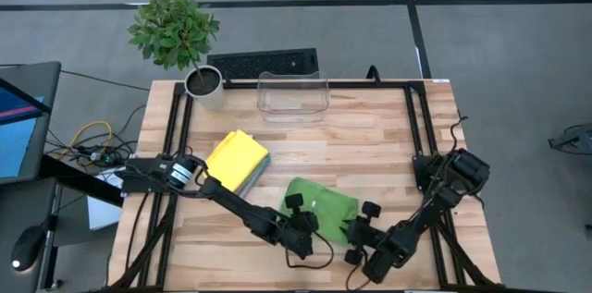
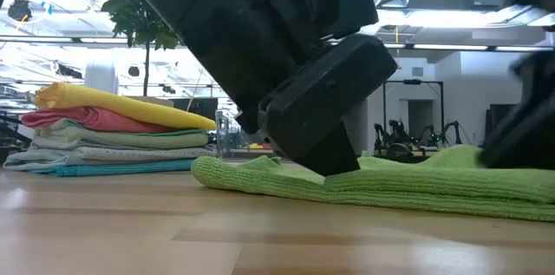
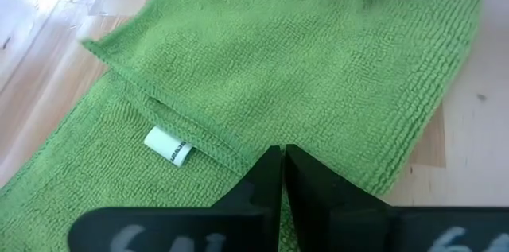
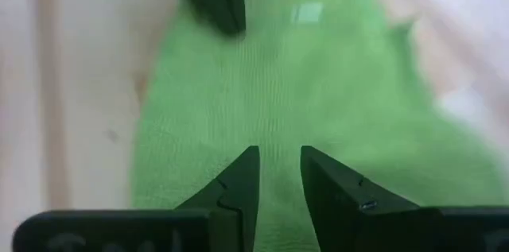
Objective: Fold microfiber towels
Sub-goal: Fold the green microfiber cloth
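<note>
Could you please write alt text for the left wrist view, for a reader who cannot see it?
The left gripper has its two dark fingers shut on the edge of a lime green towel spread on the wooden table. A small white tag sits beside a folded-over hem.

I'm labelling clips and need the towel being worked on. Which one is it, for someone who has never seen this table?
On the wooden table, look near the front edge, between the two grippers. The lime green towel lies there alone, spread loosely, unlike the neat folded stack topped in yellow.
</note>
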